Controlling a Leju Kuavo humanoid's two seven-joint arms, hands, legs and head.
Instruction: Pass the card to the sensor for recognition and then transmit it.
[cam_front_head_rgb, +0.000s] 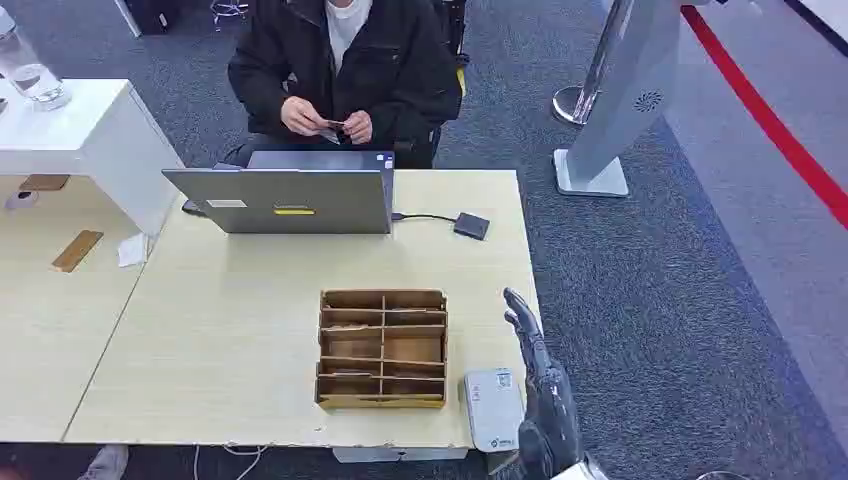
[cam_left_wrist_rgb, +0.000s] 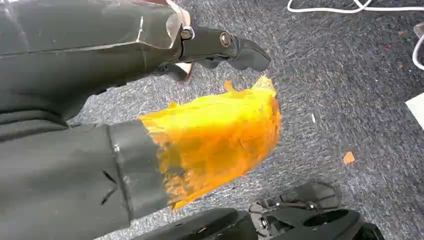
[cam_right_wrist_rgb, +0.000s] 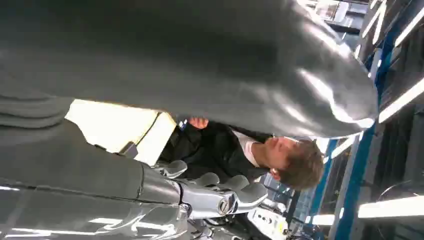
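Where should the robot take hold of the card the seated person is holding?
By the card's free edge facing the table, I'd guess. The person's hands cover both ends, so the right hand should come over the laptop, fingers pinching its flat faces.

Looks like an office or reception hall: grey carpet (cam_front_head_rgb: 650, 300), pale wooden table (cam_front_head_rgb: 230, 330) with laptop (cam_front_head_rgb: 285, 200), standing kiosk (cam_front_head_rgb: 625, 90), red floor line (cam_front_head_rgb: 770, 125).
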